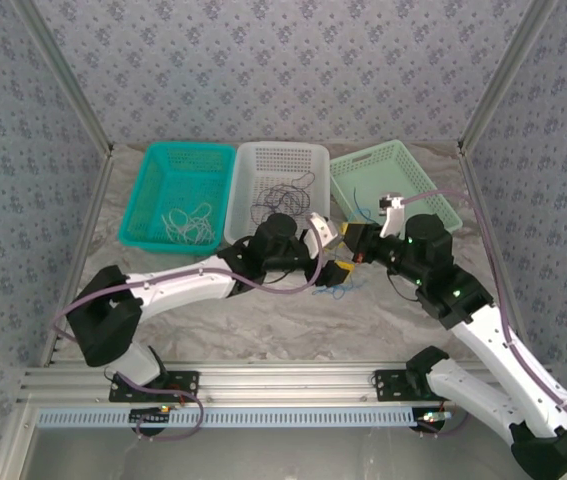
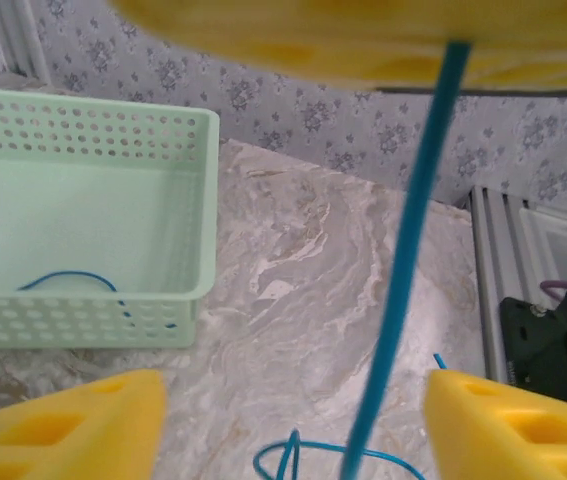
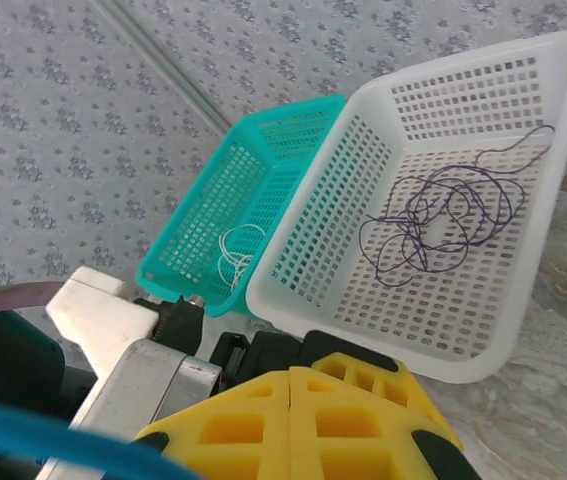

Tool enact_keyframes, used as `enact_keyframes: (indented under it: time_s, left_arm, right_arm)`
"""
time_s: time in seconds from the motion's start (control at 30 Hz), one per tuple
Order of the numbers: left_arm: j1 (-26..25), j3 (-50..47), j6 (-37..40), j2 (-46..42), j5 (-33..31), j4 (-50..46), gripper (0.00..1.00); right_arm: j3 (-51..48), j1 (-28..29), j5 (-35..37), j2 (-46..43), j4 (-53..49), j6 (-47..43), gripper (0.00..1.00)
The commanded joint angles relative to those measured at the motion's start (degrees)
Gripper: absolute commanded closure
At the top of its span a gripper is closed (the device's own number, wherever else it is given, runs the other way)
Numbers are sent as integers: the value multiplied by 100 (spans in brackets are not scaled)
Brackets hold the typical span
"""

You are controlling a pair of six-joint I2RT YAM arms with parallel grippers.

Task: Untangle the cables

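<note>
This looks like a robot test cell in a lab: aluminium frame posts edge flower-patterned wall panels around a marble-look desk, with the left arm and right arm bolted to a metal rail.

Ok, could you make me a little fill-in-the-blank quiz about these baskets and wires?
The dark purple cables lie in the white basket, in the ____ of the row.
The whitish cables lie in the teal basket, at the row's ____ end.
The thin cable inside the pale green basket is ____.
The left gripper, straddling a taut blue cable, is ____.
Missing words: middle, left, blue, open.
</note>
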Motion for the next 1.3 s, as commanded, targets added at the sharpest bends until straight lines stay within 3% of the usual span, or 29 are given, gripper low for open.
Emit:
enact_keyframes:
  time_s: [0.0, 0.07, 0.27, 0.57, 1.0, 1.27]
  left_arm:
    - [-84, 443, 175, 349, 168, -119, 48]
    - [-92, 630, 130, 588, 171, -523, 60]
    - [-101, 810, 153, 1046, 180, -1463, 71]
    - [-128, 106, 64, 847, -180, -1544, 71]
    - [-136, -231, 17, 531, -356, -1453, 71]
    - [-137, -262, 14, 241, -671, -1535, 62]
  right_arm:
    - [302, 47, -361, -107, 47, 240, 100]
    - [476, -7, -409, -133, -24, 373, 100]
    - [1171, -316, -608, -82, -548, 234, 100]
    - [2045, -1067, -714, 38, -1080, 26, 100]
    - [2274, -1356, -803, 117, -1207, 12, 100]
    - [2288, -1577, 63, 544, -1809, -792, 100]
